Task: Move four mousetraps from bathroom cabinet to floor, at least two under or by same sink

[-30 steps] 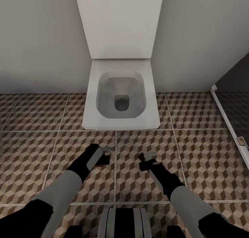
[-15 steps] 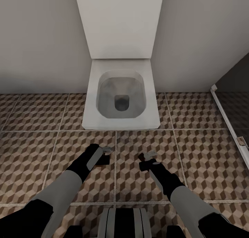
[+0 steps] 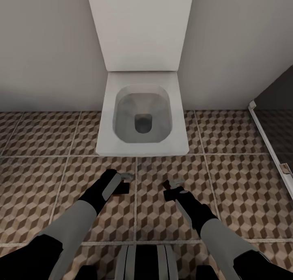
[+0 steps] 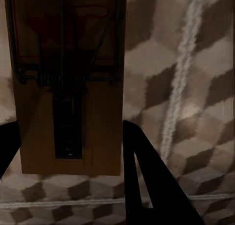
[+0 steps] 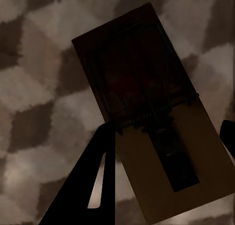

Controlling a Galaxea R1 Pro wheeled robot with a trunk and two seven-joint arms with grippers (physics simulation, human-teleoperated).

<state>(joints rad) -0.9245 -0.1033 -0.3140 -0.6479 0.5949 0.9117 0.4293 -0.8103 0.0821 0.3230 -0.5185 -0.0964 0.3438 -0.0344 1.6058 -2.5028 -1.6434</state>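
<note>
Two mousetraps, left gripper [image 3: 124, 181] clamped on one [image 4: 68, 83], right gripper [image 3: 173, 189] on another [image 5: 156, 137]; dropping them by this toilet [image 3: 142, 117] at frame centre misses the sink requirement.

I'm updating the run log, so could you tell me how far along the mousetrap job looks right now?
Midway, by the look of it. Each gripper holds a mousetrap: one in the left gripper, one in the right gripper, both above the bathroom floor, facing the toilet. No trap lies on the tiles in view, and no sink shows here, so placing remains.
</note>
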